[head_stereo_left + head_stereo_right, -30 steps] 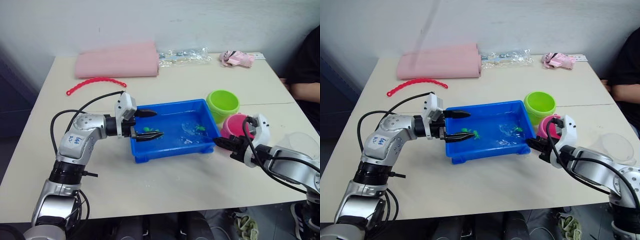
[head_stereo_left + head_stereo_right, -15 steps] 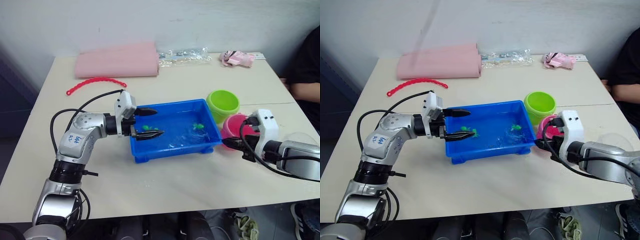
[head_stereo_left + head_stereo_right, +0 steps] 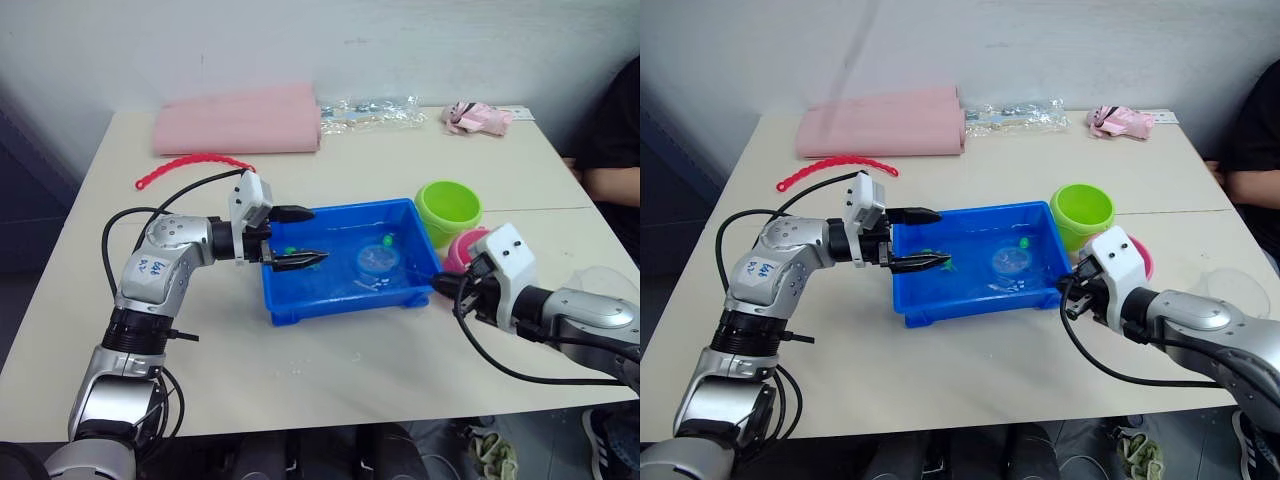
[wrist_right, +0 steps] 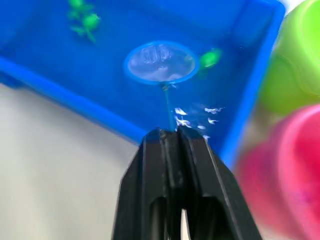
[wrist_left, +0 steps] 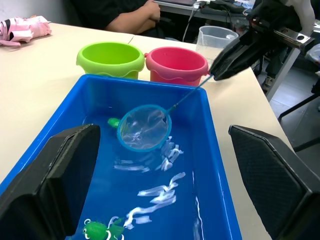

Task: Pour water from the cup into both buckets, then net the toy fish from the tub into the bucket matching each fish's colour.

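Right end effector [image 4: 172,137] pinches the net [image 5: 144,128] handle, hoop inside the tub [image 3: 300,305]. Left end effector [image 3: 295,237] hovers spread over the tub's edge (blue forearm writing illegible).

Lab or office: plain table [image 3: 420,170], cables [image 5: 192,15].

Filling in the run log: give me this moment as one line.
right tool: shut on small blue-rimmed hoop net | net: in shallow blue plastic tub, beside green toy fish | left tool: open at tub's rim
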Controlling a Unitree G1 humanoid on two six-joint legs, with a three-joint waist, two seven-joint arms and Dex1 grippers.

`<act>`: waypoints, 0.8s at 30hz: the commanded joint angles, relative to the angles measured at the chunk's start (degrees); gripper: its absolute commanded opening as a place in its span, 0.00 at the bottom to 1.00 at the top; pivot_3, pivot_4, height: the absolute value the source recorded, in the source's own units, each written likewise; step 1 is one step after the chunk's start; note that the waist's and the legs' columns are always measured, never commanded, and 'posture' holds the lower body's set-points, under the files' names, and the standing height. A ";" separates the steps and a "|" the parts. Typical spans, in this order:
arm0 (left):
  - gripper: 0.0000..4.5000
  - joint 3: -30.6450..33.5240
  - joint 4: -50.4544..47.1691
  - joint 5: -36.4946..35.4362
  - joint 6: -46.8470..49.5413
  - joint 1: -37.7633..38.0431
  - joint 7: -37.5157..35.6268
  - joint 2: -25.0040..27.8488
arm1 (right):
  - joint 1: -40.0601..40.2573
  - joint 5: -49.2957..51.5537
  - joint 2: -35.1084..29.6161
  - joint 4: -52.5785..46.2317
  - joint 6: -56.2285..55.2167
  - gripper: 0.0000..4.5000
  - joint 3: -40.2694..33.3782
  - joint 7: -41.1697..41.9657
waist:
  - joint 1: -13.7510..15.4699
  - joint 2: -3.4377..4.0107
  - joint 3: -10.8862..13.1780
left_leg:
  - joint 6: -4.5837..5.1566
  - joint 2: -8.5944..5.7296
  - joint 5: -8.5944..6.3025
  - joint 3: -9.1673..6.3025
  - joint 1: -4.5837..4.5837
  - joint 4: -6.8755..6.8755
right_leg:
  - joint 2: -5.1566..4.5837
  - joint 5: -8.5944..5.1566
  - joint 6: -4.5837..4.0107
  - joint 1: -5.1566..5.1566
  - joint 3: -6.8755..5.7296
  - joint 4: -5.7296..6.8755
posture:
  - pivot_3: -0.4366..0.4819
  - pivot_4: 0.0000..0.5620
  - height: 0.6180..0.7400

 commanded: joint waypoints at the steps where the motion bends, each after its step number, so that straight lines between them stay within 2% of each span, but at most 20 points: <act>1: 1.00 0.91 -0.85 0.08 -0.92 -0.90 -0.46 0.85 | -4.14 10.43 1.30 4.44 4.17 0.00 -2.45 -4.40 | -0.03 0.00 0.00 | 0.01 0.00 0.00 0.00 -0.01 0.00 | 0.00 0.00 0.00 0.00 0.00 0.00 | 0.48 0.27 0.98; 4: 1.00 1.43 -2.20 -0.14 -0.31 -0.21 0.16 1.18 | -9.02 14.32 3.79 11.72 6.25 0.00 -1.21 -9.14 | -0.18 0.00 0.00 | 0.02 0.00 0.01 0.01 0.00 0.03 | -0.01 0.01 -0.02 0.01 0.01 0.01 | 0.48 0.27 0.98; 11: 1.00 3.53 -6.74 -0.96 2.04 2.57 2.82 2.77 | -16.11 1.66 6.78 18.41 7.74 0.00 3.19 -6.66 | -0.35 0.00 0.00 | 0.01 0.00 0.01 -0.01 -0.04 -0.01 | -0.01 0.01 -0.02 -0.02 -0.02 -0.03 | 0.48 0.27 0.98; 18: 1.00 4.68 -9.00 -1.30 3.32 4.05 4.10 3.70 | -19.02 -13.60 8.56 18.36 1.63 0.00 5.94 0.83 | -0.26 0.00 0.00 | 0.00 0.00 0.01 0.01 -0.05 0.00 | -0.01 0.01 -0.02 -0.03 -0.02 -0.01 | 0.48 0.27 0.98; 24: 1.00 4.38 -8.83 -1.36 3.46 3.36 4.56 3.40 | -18.57 -22.72 9.42 15.85 -3.02 0.00 6.81 6.72 | -0.30 0.00 0.00 | 0.00 0.00 0.02 0.02 -0.05 0.00 | 0.00 0.01 -0.02 -0.03 -0.03 -0.01 | 0.48 0.27 0.98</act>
